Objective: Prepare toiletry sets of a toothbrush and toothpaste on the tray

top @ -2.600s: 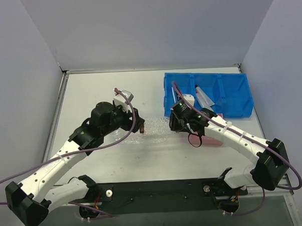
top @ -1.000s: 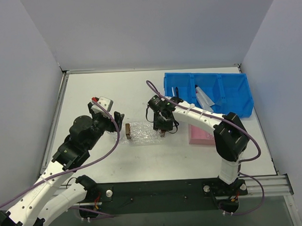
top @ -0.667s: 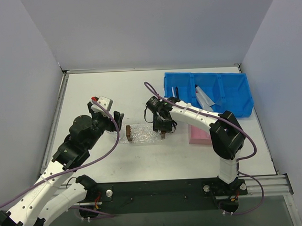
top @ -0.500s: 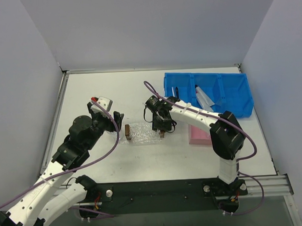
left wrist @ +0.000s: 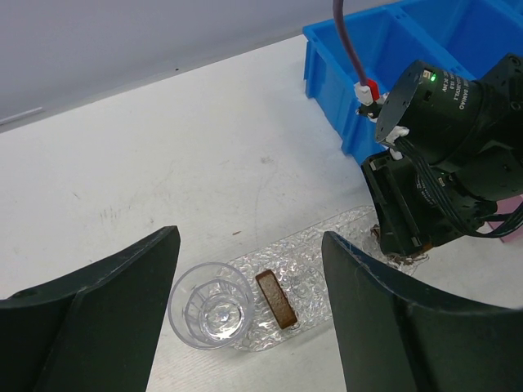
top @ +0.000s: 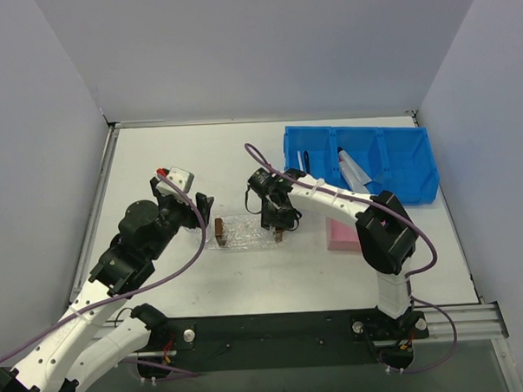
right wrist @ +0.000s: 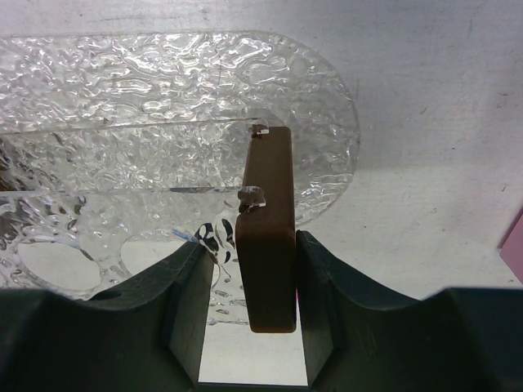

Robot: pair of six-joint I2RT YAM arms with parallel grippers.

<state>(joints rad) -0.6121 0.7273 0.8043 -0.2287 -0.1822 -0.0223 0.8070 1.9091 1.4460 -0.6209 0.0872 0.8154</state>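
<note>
The clear textured tray lies mid-table. A brown block rests on its left end, next to a clear cup. My right gripper stands at the tray's right end, shut on a second brown block held upright, with a clear scrap between the block and the left finger. My left gripper hangs open above the tray's left end, holding nothing. A silvery-white toothpaste tube lies in the blue bin. Thin toothbrush-like sticks, one white and one black, show in its left compartment.
The blue compartmented bin stands at the back right. A pink box lies just in front of it, right of the tray. Grey walls close in both sides and the back.
The left arm drew back from the tray, leaving its block there. The right arm came over from the pink box to the tray's right end and has edged slightly left over the last second.
</note>
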